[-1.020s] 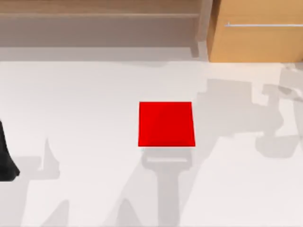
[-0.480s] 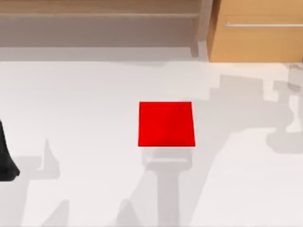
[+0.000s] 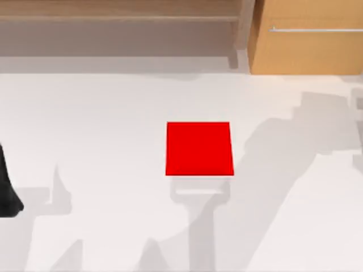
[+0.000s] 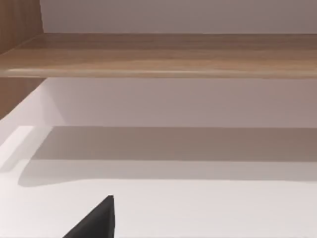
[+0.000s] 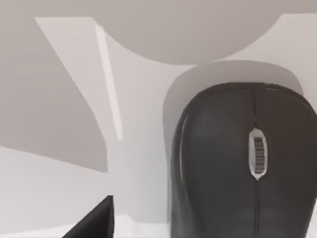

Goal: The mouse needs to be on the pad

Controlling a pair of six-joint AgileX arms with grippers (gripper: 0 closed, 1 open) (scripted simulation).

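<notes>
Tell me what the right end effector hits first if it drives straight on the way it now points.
Most likely the mouse, which looms close in the right wrist view, lying on the white table. How much gap remains is unclear.

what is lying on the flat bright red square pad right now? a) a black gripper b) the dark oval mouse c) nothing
c: in the top view the flat bright red square pad is bare, while the dark grey-black oval mouse lies on the white table under the right wrist camera.

Red pad (image 3: 199, 148) lies flat mid-table (image 3: 102, 130), bare on top, with the left arm (image 3: 8, 190) at the left edge and a wooden cabinet (image 3: 306, 37) behind.
</notes>
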